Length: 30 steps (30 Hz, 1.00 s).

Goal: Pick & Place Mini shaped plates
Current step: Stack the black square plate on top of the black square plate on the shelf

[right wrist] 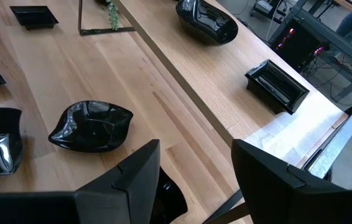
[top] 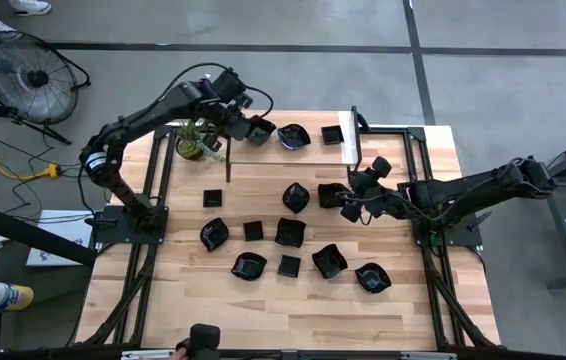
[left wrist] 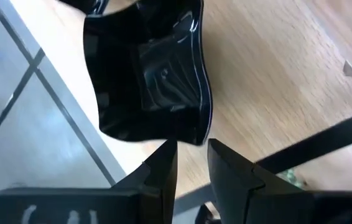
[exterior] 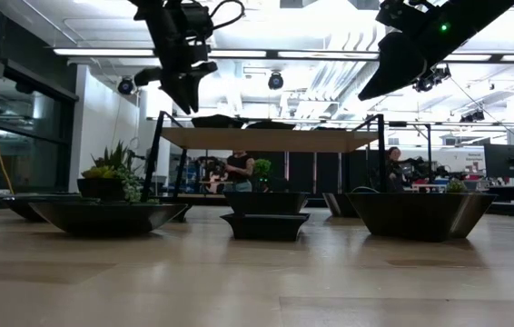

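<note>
This is a robotics lab in a large open industrial hall. A wooden table [top: 293, 300] on a dark metal frame stands on a grey concrete floor [top: 503, 60], with a floor fan [top: 28, 75] beyond its far left corner. The low view shows strip lighting, exposed ceiling ducts, and people at workstations [exterior: 239, 171] behind.
</note>
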Each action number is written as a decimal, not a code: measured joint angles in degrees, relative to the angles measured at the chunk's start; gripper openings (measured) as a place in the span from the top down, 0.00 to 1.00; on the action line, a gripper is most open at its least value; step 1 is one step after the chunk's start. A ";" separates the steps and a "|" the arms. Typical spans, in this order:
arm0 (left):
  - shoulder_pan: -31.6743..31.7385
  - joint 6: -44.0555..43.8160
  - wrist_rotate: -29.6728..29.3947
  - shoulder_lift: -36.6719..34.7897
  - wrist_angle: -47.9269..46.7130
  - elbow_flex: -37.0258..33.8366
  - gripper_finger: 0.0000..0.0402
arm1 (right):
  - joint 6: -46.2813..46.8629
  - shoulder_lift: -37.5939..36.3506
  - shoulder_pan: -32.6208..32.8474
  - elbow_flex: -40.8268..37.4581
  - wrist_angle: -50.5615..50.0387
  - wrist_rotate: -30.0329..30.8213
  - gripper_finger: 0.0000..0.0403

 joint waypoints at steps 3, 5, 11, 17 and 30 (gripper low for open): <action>0.00 -1.68 -0.11 -0.78 -0.92 0.00 0.79 | 0.07 0.00 0.00 0.00 0.00 0.00 0.52; 0.13 -2.80 -0.12 -1.75 -1.71 0.00 0.79 | 0.07 0.00 -0.01 0.00 0.00 0.00 0.52; 0.13 -6.89 -0.10 -5.50 -5.27 0.04 0.79 | 0.08 0.00 -0.01 0.00 0.00 -0.02 0.52; 0.13 -11.61 1.75 -7.81 -12.27 0.07 0.79 | 0.11 0.00 -0.01 0.00 -0.13 -0.42 0.52; -3.44 -18.25 7.31 -15.76 -10.60 -21.85 0.79 | 0.11 0.00 0.01 0.00 -1.01 -2.64 0.52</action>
